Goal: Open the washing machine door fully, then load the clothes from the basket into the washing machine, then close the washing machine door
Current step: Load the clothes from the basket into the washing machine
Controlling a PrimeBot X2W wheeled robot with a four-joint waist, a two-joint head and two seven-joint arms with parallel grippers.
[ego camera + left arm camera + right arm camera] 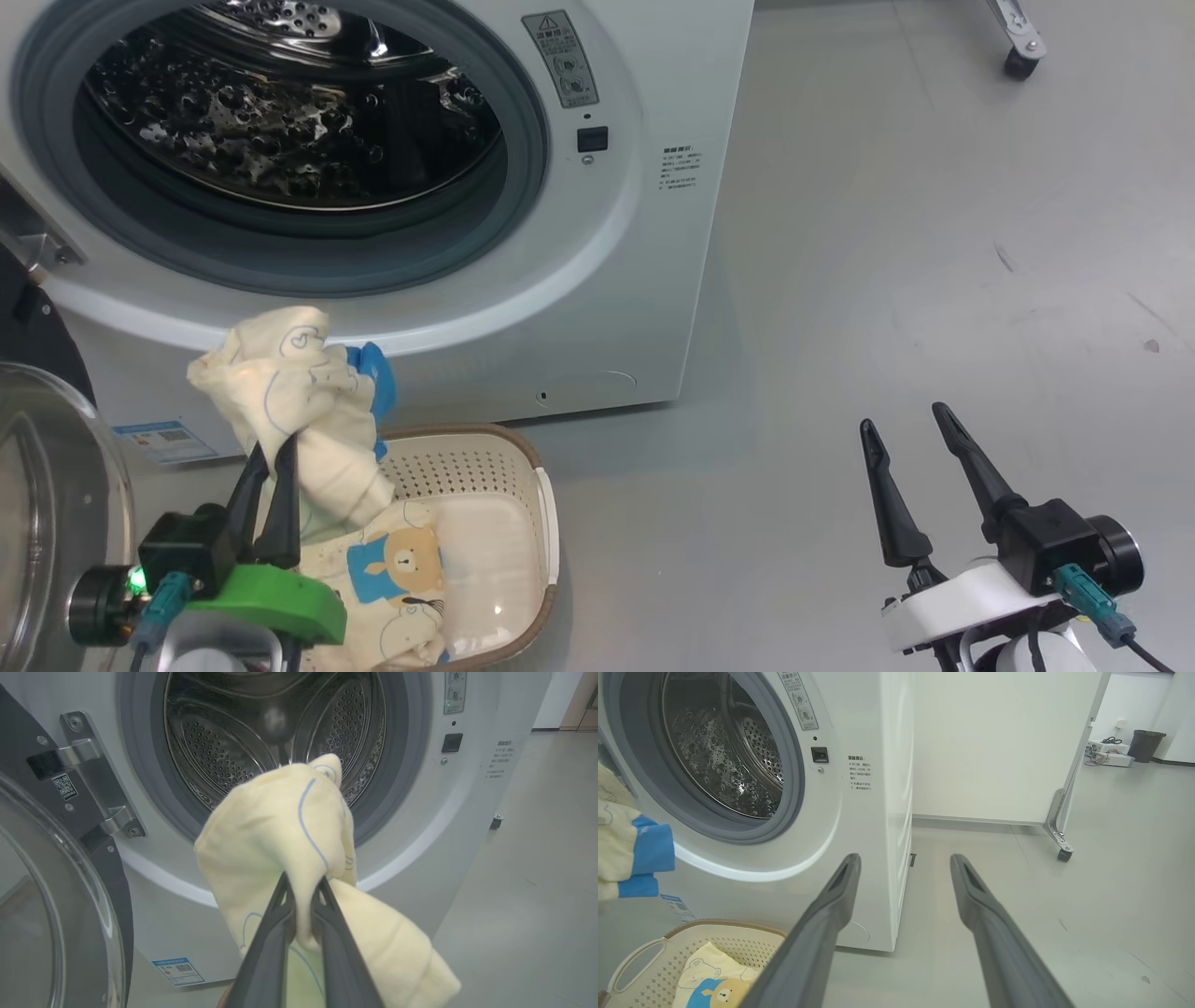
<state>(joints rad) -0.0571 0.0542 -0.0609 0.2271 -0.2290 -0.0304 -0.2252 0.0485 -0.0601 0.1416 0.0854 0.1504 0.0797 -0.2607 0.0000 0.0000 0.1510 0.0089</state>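
Now left gripper clamped on cream garment, held above basket, before washer mouth; door open at left. Bear shirt, maybe more, lies in basket. Right gripper spread, empty.

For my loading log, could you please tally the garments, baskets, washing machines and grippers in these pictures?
Washing machine: 1
Basket: 1
Garments: 2, a cream garment held by the left gripper and a bear-print garment in the basket
Grippers: 2, the left gripper shut, the right gripper open
Total: 6
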